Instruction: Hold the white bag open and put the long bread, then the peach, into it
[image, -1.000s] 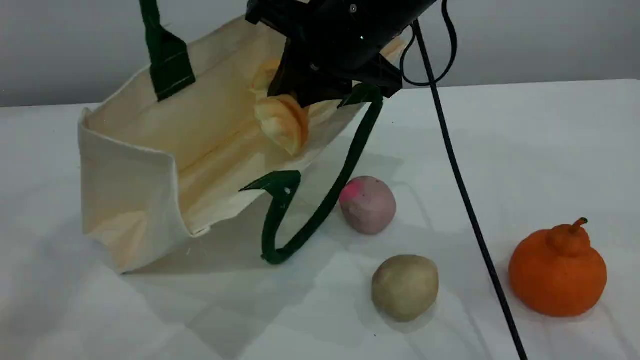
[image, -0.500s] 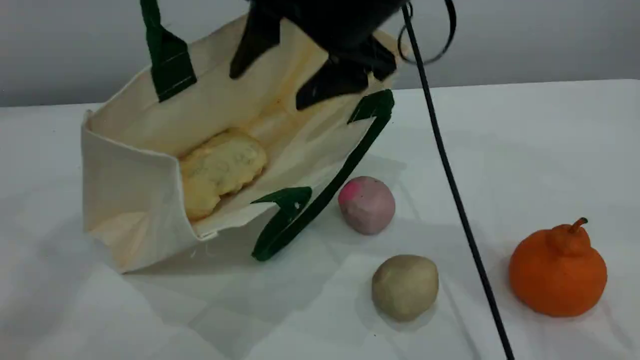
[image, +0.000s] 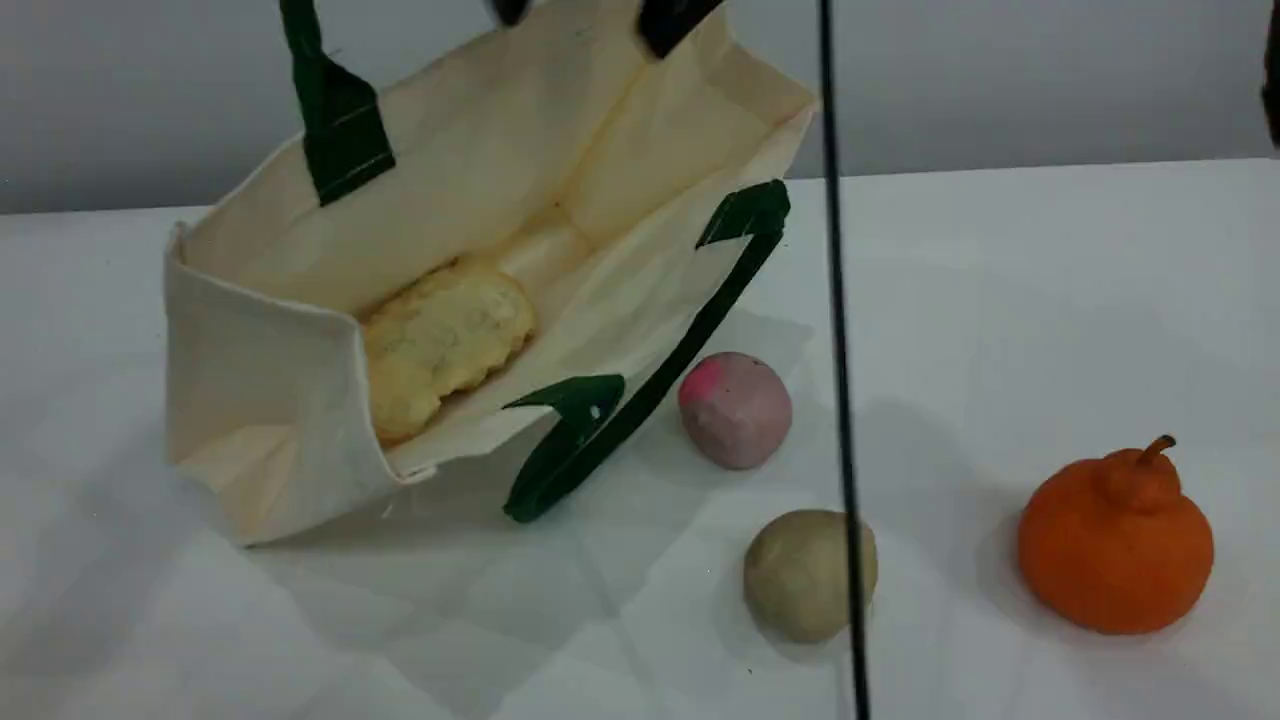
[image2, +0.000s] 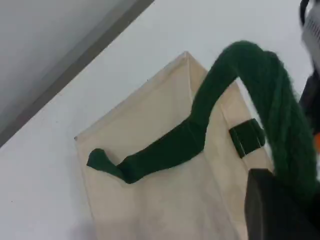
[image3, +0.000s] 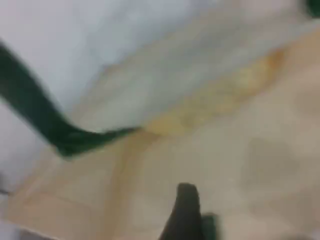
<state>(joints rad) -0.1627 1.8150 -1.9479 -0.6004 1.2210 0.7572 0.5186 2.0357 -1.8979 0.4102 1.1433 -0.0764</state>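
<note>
The white bag lies on its side, mouth open toward the camera. Its upper green handle is pulled up past the top edge. In the left wrist view my left gripper is shut on that handle. The long bread lies inside the bag, pale underside up. The peach rests on the table just right of the bag's lower handle. My right gripper is open and empty above the bag's mouth, only its two fingertips showing. Its wrist view is blurred, showing one fingertip over bag cloth.
A tan ball sits in front of the peach. An orange stemmed fruit stands at the right. A black cable hangs straight down across the view, passing in front of the tan ball.
My right gripper opened and let go of the long bread, which dropped into the bag. The gripper then rose out of the bag toward the top edge, and the cable swung upright.
</note>
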